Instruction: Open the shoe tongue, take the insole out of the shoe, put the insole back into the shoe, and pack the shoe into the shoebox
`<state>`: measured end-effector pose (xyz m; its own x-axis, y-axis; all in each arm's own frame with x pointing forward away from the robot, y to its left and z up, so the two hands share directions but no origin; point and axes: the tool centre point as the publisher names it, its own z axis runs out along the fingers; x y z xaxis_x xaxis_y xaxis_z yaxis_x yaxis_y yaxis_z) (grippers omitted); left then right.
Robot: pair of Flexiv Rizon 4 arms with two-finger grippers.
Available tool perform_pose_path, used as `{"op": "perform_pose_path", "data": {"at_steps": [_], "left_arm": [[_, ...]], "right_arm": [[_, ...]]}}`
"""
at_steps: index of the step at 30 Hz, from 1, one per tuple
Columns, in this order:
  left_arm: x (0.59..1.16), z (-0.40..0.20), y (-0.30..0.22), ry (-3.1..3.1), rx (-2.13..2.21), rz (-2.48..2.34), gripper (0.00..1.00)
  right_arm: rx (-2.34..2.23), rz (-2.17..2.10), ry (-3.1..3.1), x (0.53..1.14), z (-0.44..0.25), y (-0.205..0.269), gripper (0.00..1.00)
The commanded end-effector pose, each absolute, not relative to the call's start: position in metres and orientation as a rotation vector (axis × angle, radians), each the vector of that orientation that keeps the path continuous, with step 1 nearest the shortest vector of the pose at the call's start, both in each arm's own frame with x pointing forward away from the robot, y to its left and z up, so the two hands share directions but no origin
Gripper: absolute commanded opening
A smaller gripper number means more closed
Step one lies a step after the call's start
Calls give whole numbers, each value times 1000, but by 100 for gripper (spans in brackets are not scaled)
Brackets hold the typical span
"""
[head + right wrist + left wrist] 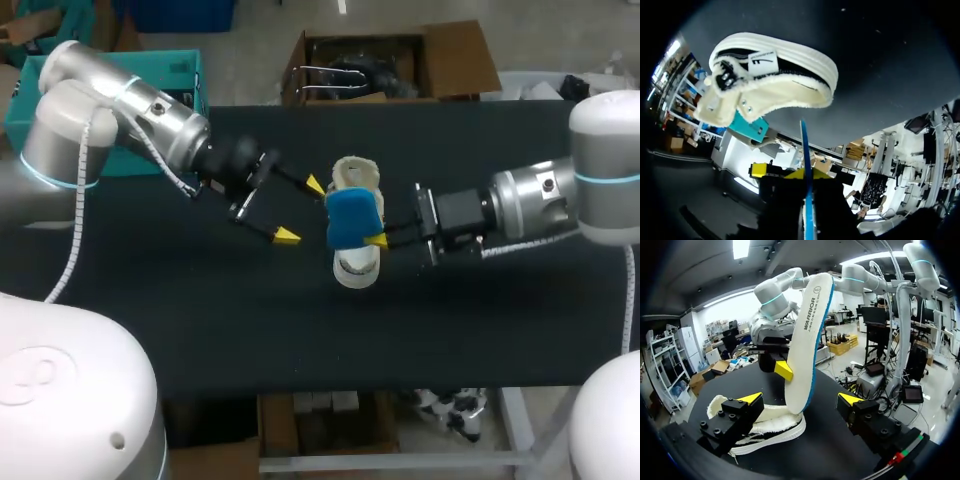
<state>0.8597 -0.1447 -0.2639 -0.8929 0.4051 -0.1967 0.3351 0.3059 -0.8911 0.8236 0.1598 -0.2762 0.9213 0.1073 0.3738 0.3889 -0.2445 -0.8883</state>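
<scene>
— Where did we have the shoe (356, 268)?

— It sat sole-down near the middle of the black table (200, 320), between our two arms. It was a white low shoe with dark markings on its side and a fuzzy collar.

— And the insole (354, 218)?

— Our right gripper (373, 239) had it. In the right wrist view we saw the insole (806, 165) edge-on between the two yellow tips, pinched from both sides. It stood on end over the shoe, with its blue face towards the head camera and its white face (807, 340) towards our left arm. Its lower end came down at the shoe's opening. We could not tell whether that end was inside the shoe.

— What about our left gripper (301, 210)?

— Its fingers were spread wide and it gripped nothing. In its own wrist view the shoe (765, 427) and the upright insole were just ahead, between the two tips. One tip was just beside the end of the shoe, but we could not tell whether it touched.
</scene>
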Motion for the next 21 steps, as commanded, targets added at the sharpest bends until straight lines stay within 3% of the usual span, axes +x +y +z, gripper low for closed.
{"op": "perform_pose_path", "data": {"at_steps": [1, 12, 16, 19, 21], "left_arm": [[856, -275, -154, -2613, -579, 1839, 100], [862, -283, -170, -2615, -629, 1852, 98], [866, -285, -177, -2620, -639, 1844, 80], [870, -289, -184, -2611, -651, 1835, 55], [871, -291, -187, -2601, -660, 1824, 50]], "right_arm": [[-1830, -310, -340, 821, -280, 163, 0], [-1802, -403, -281, 829, -293, 163, 0], [-1804, -419, -273, 832, -294, 165, 0], [-1810, -447, -264, 833, -295, 166, 0], [-1807, -459, -262, 835, -297, 166, 0]]}}
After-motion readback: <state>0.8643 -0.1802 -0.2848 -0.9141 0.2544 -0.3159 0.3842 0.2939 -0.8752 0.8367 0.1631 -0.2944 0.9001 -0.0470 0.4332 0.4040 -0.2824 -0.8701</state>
